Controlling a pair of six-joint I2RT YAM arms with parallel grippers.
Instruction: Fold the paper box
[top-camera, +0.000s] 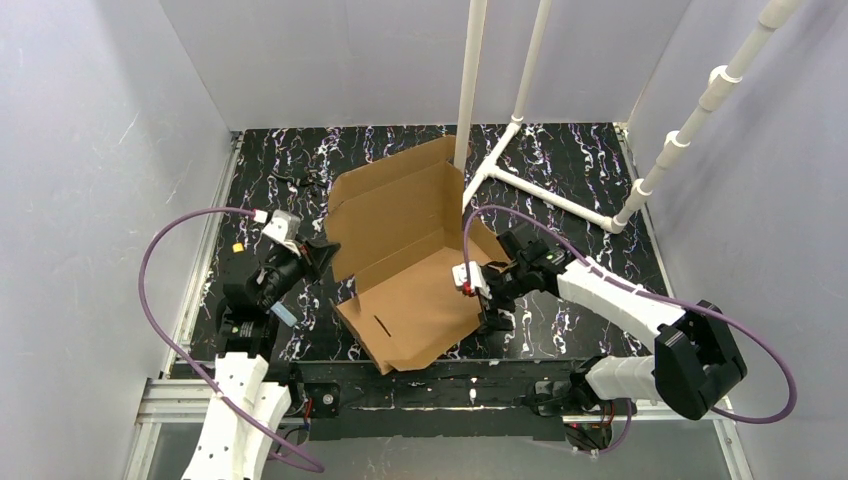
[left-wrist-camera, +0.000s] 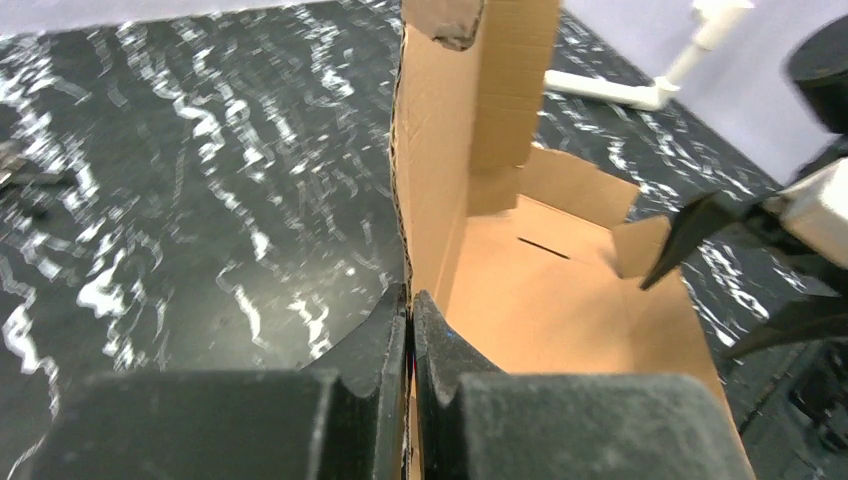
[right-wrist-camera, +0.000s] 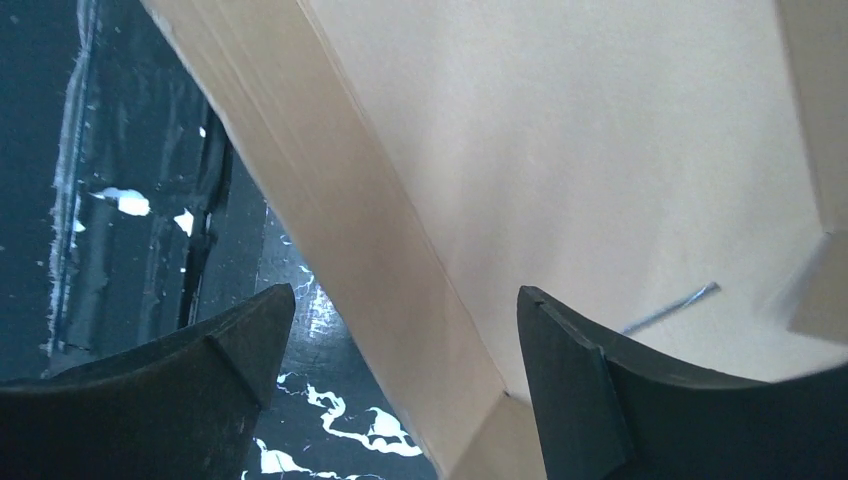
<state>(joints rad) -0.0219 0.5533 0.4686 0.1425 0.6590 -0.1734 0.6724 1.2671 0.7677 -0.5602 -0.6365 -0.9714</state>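
A: How is the left gripper (left-wrist-camera: 410, 318) seen?

B: Its jaws are pressed together on an upright wall of the paper box (left-wrist-camera: 560, 300). The corrugated edge is pinched between the fingers (left-wrist-camera: 375, 350) and rises straight up from them.

A: What is found beyond that grip?

B: The box floor, with a narrow slit cut in it, is spread out to the right of the fingers. The black marbled table (left-wrist-camera: 200, 200) is seen to their left.

A: And the right gripper (right-wrist-camera: 400, 330)?

B: Its jaws are held wide apart. A side wall of the box is straddled: one finger (right-wrist-camera: 230, 350) is set outside it, over the table, and the other inside, over the floor. Whether the wall is touched cannot be told.

A: Where is the box placed overall?

B: In the top view it is seen lying between the two grippers, partly folded, with its large back panel tilted up on the side away from them. Farther off, behind the box, a white pipe frame (top-camera: 545, 190) is stood on the table.
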